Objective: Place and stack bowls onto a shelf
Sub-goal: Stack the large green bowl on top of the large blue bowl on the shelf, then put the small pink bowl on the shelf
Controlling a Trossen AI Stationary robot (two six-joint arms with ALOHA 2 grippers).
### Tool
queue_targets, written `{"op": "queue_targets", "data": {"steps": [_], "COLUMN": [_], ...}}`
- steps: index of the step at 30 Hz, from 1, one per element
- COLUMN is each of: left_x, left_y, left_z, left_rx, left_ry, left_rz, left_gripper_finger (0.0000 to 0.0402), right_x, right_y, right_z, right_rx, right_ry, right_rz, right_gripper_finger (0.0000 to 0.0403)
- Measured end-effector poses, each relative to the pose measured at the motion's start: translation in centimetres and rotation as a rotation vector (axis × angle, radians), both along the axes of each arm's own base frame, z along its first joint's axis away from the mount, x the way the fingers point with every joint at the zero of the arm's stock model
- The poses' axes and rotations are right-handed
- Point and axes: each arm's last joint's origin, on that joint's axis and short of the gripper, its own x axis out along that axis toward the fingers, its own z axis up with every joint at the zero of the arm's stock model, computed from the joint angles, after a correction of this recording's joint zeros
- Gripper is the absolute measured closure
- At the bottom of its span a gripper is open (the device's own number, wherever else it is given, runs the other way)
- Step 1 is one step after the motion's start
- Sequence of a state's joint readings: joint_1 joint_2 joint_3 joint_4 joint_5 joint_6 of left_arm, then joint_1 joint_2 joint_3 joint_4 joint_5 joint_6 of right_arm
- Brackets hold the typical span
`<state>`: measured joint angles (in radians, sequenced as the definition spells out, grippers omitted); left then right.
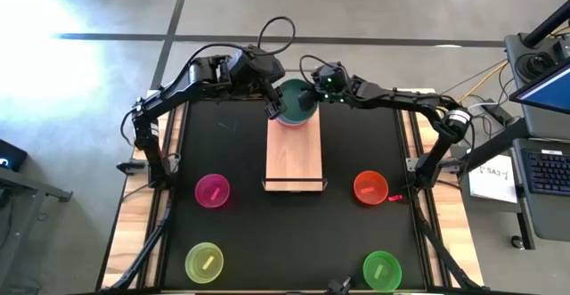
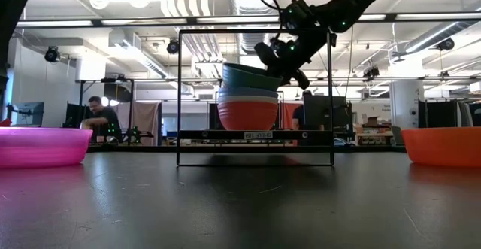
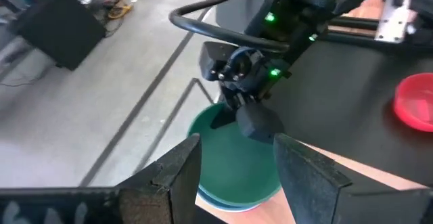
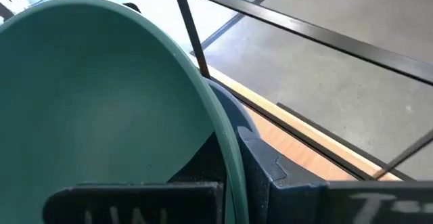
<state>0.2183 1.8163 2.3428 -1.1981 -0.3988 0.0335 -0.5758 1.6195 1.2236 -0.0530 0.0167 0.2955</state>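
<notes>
Right arm reaches in from the table's right side, elbow out, wrist angled down over the far end of the shelf [image 1: 294, 152]. Right gripper [image 1: 305, 99] clenched on the rim of the teal bowl [image 1: 292, 99]; in the right wrist view the rim runs between the dark fingers. In the low view the teal bowl [image 2: 248, 76] sits tilted, its gripped side lower, on top of the stack [image 2: 248, 106].

Left arm comes from the table's left side, forearm bent toward the same spot. Left gripper [image 1: 272, 106] hovers just beside the teal bowl's left edge, fingers [image 3: 179, 176] spread apart, holding nothing.

Stack: 3 bowls visible in the low view, teal on top, a grey-blue one under it, red-orange at the bottom. All smooth plastic, round. Shelf is a narrow light-wood board with a thin black wire frame at each end; the stack stands at its far end, the rest of the board bare.

On the black mat [image 1: 232, 152], well apart from the shelf: 1 magenta bowl [image 1: 212, 190] to the left, 1 orange bowl [image 1: 370, 187] to the right, 1 yellow-green bowl [image 1: 204, 261] at near left, 1 green bowl [image 1: 381, 269] at near right. A person [image 2: 100, 119] shows in the room beyond the table.
</notes>
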Motion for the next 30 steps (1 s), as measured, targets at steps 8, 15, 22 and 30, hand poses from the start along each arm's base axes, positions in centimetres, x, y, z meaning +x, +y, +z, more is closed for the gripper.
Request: {"op": "queue_targets", "data": {"steps": [8, 15, 22, 30], "left_x": [-0.4, -0.4, -0.8, -1.8], "left_y": [0.1, 0.1, 0.0, -0.2], "left_z": [-0.2, -0.2, -0.7, -1.6], "left_rx": [0.033, 0.033, 0.004, -0.075], "left_ry": [0.042, 0.046, 0.098, 0.187], "left_rz": [0.049, 0.049, 0.063, 0.127], "left_gripper_finger": [0.0233, 0.0233, 0.0233, 0.0233], "right_x": [0.1, -0.2, -0.8, -3.4], "right_y": [-0.1, -0.6, -0.3, 1.3], "right_z": [-0.1, -0.1, 1.1, 4.8], "right_rx": [-0.001, 0.020, 0.009, -0.012], "right_ry": [-0.010, -0.018, -0.039, -0.053], "right_rz": [0.010, 0.024, 0.021, 0.023], "right_gripper_finger": [0.0377, 0.0296, 0.0226, 0.0209]}}
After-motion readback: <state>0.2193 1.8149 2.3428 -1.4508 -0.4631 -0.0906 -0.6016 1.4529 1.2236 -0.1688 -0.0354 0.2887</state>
